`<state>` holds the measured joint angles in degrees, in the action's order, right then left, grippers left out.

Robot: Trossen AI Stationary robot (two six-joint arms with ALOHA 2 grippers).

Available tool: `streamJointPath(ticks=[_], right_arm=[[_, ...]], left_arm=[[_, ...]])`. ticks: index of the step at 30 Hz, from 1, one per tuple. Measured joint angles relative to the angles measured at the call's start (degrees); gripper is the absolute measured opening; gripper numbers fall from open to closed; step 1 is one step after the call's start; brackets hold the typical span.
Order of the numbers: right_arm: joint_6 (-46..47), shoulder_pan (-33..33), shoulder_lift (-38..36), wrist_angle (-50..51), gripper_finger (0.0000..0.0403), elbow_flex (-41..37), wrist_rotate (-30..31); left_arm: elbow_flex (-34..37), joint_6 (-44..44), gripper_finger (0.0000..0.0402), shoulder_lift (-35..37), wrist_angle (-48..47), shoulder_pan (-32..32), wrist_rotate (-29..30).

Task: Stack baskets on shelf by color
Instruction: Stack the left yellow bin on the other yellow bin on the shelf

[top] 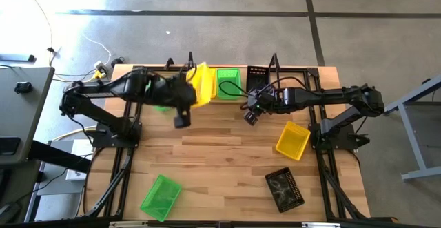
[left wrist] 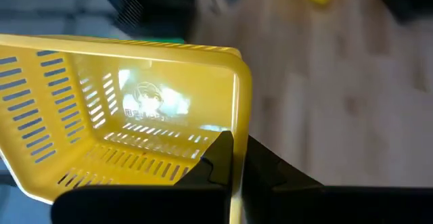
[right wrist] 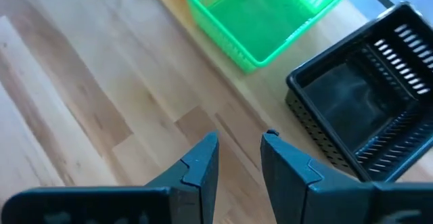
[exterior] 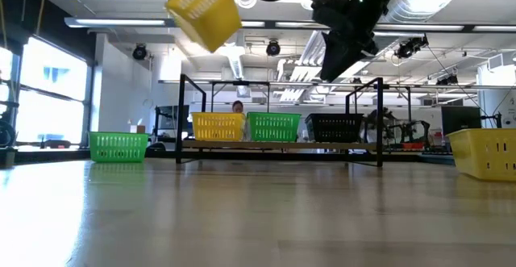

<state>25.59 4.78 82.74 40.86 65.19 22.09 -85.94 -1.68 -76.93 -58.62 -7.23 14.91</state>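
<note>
My left gripper holds a yellow basket high in the air, tilted, just in front of the shelf at the table's far edge. In the low view this basket hangs well above the shelf, on which a yellow basket, a green basket and a black basket stand side by side. My right gripper is open and empty. It hovers over bare wood in front of the shelf's green basket and black basket. My left gripper pinches one side wall of the yellow basket near a corner of its rim. One finger is inside the basket and the other outside. The basket is lifted clear and tilted, its opening turned sideways toward the wrist camera.
Loose on the table are a yellow basket right of centre, a black basket near the front right, a green basket near the front left and another green one under the left arm. The table's middle is bare wood.
</note>
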Motion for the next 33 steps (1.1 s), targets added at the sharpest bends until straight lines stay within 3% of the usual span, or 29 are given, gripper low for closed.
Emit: streamJointPath(ticks=[7,10,33], right_arm=[[2.71,0.00,0.00,0.00,0.0096,0.00,2.11],[2.70,0.01,0.00,0.00,0.0096,0.00,2.17],[2.49,0.09,0.00,0.02,0.0096,-0.02,3.98]], left_arm=[[-0.79,-14.71,0.0001,-1.11,11.95,-6.31,3.57],[-0.75,-18.76,0.0001,-3.25,12.08,-9.08,3.77],[-0.75,-21.04,0.0000,-21.34,0.19,-16.78,3.29]])
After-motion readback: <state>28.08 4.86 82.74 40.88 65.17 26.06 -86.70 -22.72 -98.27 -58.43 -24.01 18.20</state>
